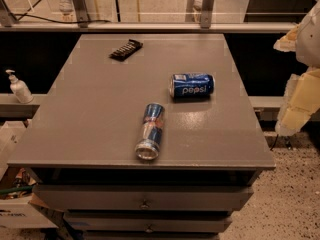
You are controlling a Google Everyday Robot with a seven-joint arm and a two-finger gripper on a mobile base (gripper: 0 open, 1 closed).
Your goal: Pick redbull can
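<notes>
So, the redbull can [150, 137] lies on its side close to the front edge of the bench [100, 109], roughly mid-width, with its shiny end facing that edge. My guess is it's light, thin-walled and slick: easy to dent if squeezed hard, and it'll roll sideways if nudged. I'd take it across the middle of the body, coming from above, squeezing the curved sides rather than the ends.

Room looks decent. The Pepsi can [192, 85] sits apart from it, further back toward the right edge, and a dark bar [126, 49] is way off near the back left corner. The front edge is the worry, since a bump could send it off.

The gripper [299, 104] hangs off past the right edge, nowhere near the can; it's set wide open.
</notes>
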